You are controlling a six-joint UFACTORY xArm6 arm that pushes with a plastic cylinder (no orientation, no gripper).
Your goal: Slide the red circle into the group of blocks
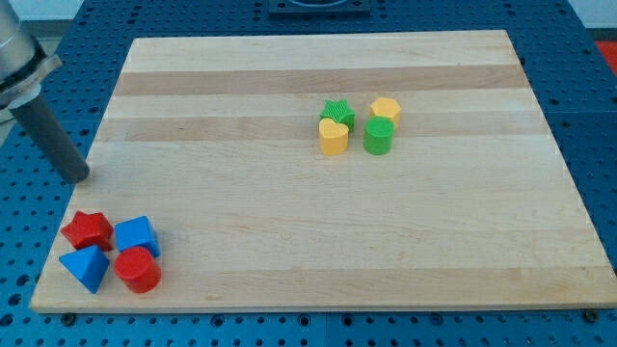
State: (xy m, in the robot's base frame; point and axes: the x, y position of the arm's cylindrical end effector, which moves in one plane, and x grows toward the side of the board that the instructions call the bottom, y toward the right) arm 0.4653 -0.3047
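Camera view: red circle (138, 270) at near left corner of surface (318, 241), touching blue triangle (85, 267) on its left and blue block (136, 235) just behind; red star (88, 230) at far left of that cluster. Well apart, toward far right: green star (337, 113), yellow heart (334, 138), yellow hexagon (385, 110), green cylinder (379, 137), bunched tight. My tip (77, 177) off the left edge, beyond the red star, touching nothing. No hand fitted, so nothing open or closed. Probably light, rigid, easy-sliding; rounded side likely to slip off a push unless met dead centre. No brands, labels or writing readable.
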